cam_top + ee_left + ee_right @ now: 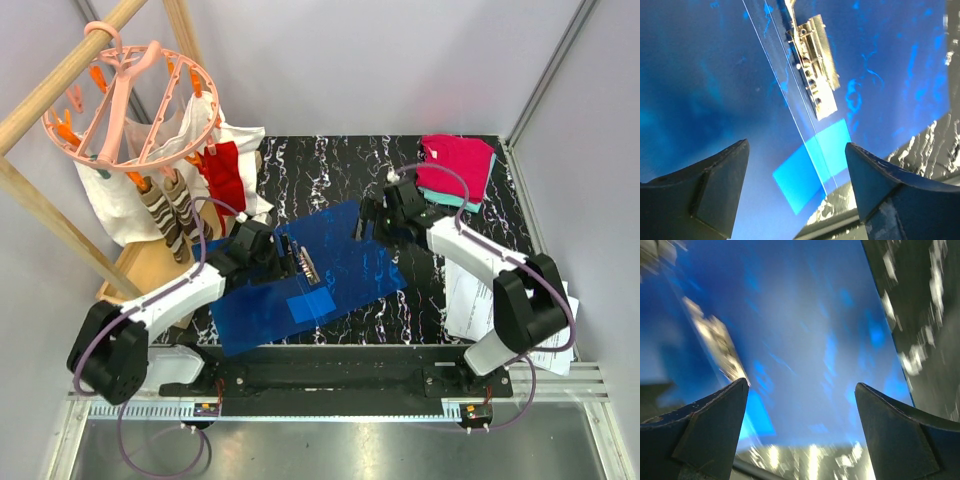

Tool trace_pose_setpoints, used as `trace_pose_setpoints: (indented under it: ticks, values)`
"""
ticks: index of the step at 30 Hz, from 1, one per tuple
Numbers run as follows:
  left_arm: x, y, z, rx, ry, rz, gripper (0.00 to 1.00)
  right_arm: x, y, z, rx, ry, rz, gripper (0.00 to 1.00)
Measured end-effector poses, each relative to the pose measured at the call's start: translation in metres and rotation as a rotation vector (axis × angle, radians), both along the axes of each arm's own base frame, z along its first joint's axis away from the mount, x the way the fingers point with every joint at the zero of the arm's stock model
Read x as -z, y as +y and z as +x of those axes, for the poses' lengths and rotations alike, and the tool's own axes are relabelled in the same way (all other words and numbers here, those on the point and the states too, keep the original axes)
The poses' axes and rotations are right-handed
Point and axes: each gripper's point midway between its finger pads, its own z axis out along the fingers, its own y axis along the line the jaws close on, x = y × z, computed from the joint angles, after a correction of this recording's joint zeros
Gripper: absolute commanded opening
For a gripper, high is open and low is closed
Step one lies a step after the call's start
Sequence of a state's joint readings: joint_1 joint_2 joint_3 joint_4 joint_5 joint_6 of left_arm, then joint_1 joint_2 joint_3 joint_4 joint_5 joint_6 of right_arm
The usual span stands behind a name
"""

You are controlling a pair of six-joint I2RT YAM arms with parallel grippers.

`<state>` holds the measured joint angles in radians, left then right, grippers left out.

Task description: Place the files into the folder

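Note:
The blue folder [340, 265] lies open on the black marble table [330, 165], with a metal clip [308, 266] along its spine and a lighter blue patch [310, 304] near the front. The files [470, 298], white printed sheets, lie at the right front, partly under my right arm's base. My left gripper [291, 256] is open and empty just above the folder [715, 90], beside the clip [814, 65]. My right gripper [366, 226] is open and empty over the folder's far right part [805, 330]. The right wrist view is blurred.
Pink and teal folded clothes [458, 168] lie at the back right. A wooden rack with a pink hanger hoop [130, 95], hanging cloths and socks [175, 205] stands at the left. Grey walls close in the table.

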<state>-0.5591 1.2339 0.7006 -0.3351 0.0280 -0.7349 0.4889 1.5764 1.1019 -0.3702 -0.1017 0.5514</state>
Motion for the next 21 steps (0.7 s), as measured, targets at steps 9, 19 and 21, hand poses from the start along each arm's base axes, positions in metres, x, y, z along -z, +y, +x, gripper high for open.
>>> trace_pose_setpoints:
  ticks: [9,19,21]
  values:
    - [0.044,-0.023,0.019,-0.010,0.056,-0.002,0.84,0.059,-0.054,-0.072,0.117,0.188,-0.142,0.98]
    - [0.042,-0.053,0.054,-0.015,0.012,-0.059,0.85,0.066,-0.066,-0.068,0.221,0.180,-0.170,0.98]
    - [0.040,-0.055,0.057,-0.011,0.001,-0.053,0.86,0.066,-0.068,-0.066,0.227,0.168,-0.179,0.98]
